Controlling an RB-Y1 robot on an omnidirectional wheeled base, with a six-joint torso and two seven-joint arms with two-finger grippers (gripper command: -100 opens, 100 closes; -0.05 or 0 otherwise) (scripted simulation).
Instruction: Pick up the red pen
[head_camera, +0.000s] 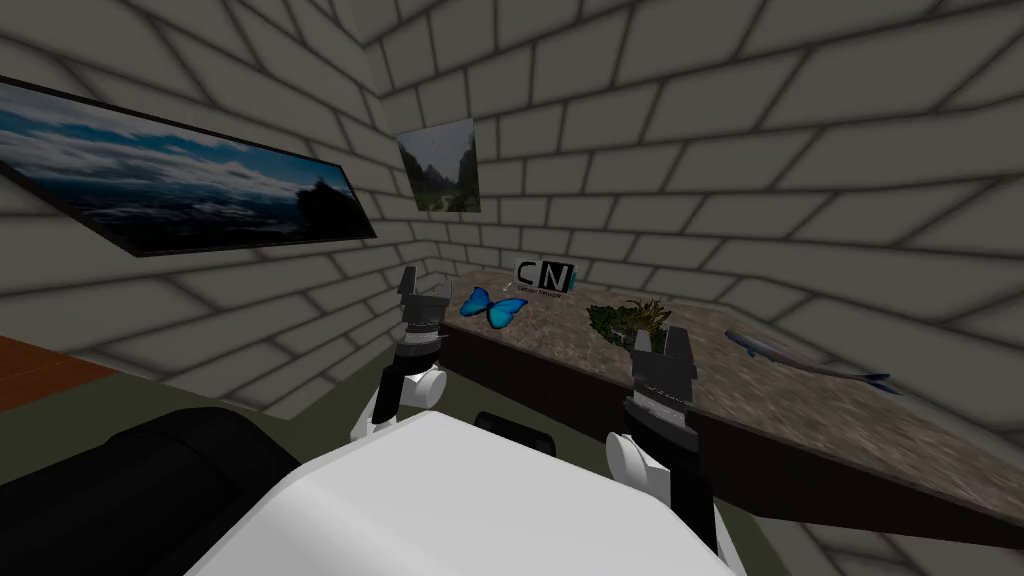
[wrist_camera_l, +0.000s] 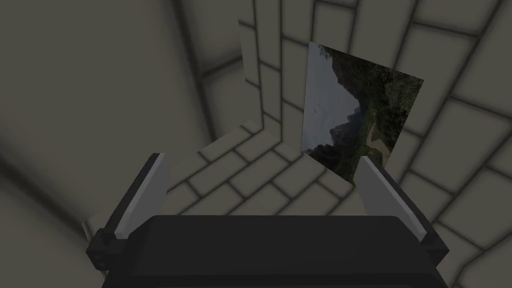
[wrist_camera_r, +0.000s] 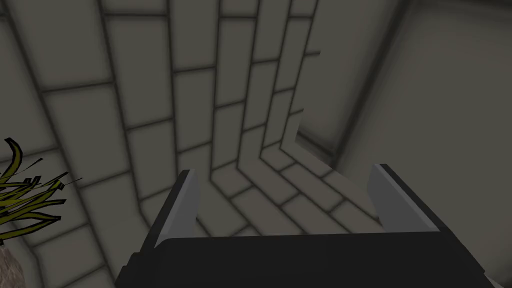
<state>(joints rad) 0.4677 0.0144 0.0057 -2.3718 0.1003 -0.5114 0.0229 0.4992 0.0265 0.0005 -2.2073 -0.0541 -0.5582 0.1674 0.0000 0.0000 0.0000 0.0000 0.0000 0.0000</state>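
Note:
A long thin fish-like thing (head_camera: 812, 364), grey-brown with a blue tip, lies on the speckled brown table (head_camera: 800, 425) toward its right side, near the wall. My right gripper (head_camera: 661, 345) is raised over the table's near edge, left of that thing, open and holding nothing. In the right wrist view its fingers (wrist_camera_r: 182, 207) stand wide apart around the right gripper (wrist_camera_r: 285, 200). My left gripper (head_camera: 424, 288) is raised at the table's left end, open and empty. The left gripper (wrist_camera_l: 260, 187) shows its blades spread in the left wrist view.
On the table stand a green plant (head_camera: 630, 318), a blue butterfly (head_camera: 492, 306) and a white sign with the letters CN (head_camera: 545, 275). The plant's leaves (wrist_camera_r: 25, 200) show beside the right hand. A black part of my own body lies low on my left. Brick walls close in behind the table.

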